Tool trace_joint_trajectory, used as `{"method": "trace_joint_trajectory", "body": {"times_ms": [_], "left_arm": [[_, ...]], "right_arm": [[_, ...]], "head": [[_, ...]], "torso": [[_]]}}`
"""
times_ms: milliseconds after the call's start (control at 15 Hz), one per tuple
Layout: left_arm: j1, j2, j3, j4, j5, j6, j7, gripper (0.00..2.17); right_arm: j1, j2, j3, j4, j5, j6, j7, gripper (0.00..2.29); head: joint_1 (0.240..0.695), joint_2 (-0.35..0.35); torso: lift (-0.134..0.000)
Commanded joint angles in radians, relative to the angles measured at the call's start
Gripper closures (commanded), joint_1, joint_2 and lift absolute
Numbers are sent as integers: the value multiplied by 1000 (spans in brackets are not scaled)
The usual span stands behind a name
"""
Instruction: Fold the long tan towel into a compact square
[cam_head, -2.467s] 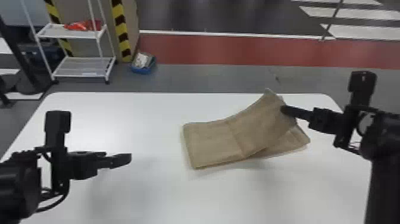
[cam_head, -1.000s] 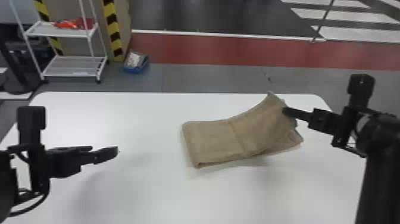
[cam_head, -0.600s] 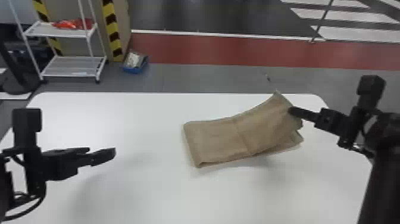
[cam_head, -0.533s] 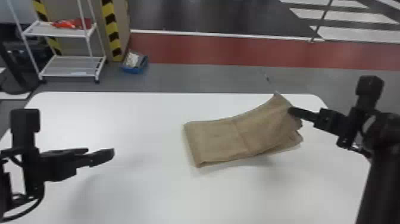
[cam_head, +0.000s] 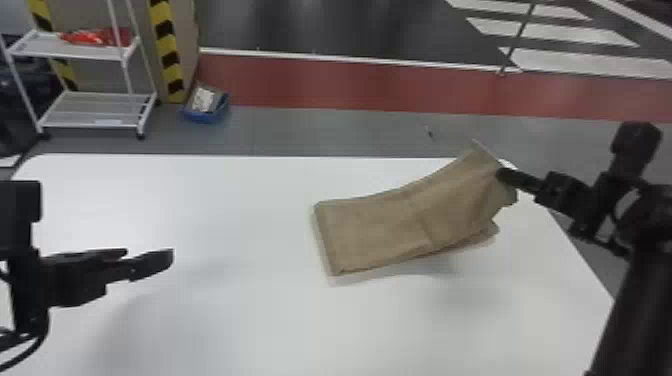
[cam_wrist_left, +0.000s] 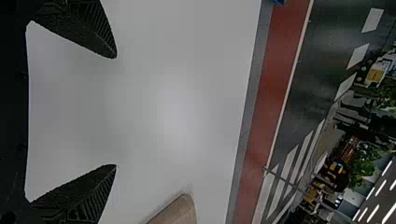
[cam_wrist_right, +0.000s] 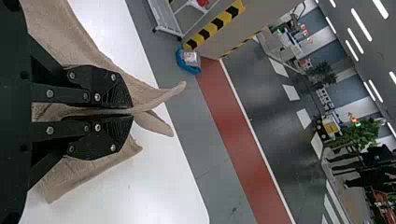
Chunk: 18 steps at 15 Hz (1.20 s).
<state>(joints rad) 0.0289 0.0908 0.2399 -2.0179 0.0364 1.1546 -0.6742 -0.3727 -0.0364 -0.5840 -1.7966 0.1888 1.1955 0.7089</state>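
My right pincer (cam_head: 501, 175) pinches raised end of tan towel (cam_head: 370, 235) near far right corner of white table (cam_head: 225, 210); towel's other end lies on tabletop. My left pincer (cam_head: 149, 252) hangs spread, wide white stretch between it and towel. Right wrist view: cloth layers jutting past fingertips. Left wrist view: towel corner.

Rack (cam_head: 102, 53) and bin (cam_head: 202, 118) beyond the left hand (cam_head: 150, 252)
White rack carries a red item (cam_head: 92, 37); blue bin near it.
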Motion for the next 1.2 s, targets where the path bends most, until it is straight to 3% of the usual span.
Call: {"method": "trace_joint_trajectory", "body": {"times_ms": [0,267,333,400,467,933,1133], "left_arm": [[-3,0,-7,5,-3,-2,2,39],[-1,3,-4,21,-6,-17,1,39],[-3,3,-4,27,-7,-20,2,39],[-4,3,-4,33,-7,-23,2,39],[-4,3,-4,36,-9,-29,1,39],[-17,4,-13,76,-12,-51,1,39],[-14,6,-7,77,-12,-51,-2,39]], "right_arm": [[-18,-17,10,98,20,-64,1,1031],[-58,-36,16,195,54,-122,0,1025],[-71,-42,9,217,55,-122,0,775],[-75,-49,6,232,60,-122,0,178],[-75,-54,6,240,70,-122,0,-2],[-77,-122,19,350,159,-125,1,87],[-100,-140,21,441,213,-193,1,97]], "head": [[695,-171],[695,-183],[695,-184],[695,-185],[695,-187],[695,-224],[695,-244]], "torso": [[-125],[-125],[-125],[-125],[-125],[-125],[-125]]}}
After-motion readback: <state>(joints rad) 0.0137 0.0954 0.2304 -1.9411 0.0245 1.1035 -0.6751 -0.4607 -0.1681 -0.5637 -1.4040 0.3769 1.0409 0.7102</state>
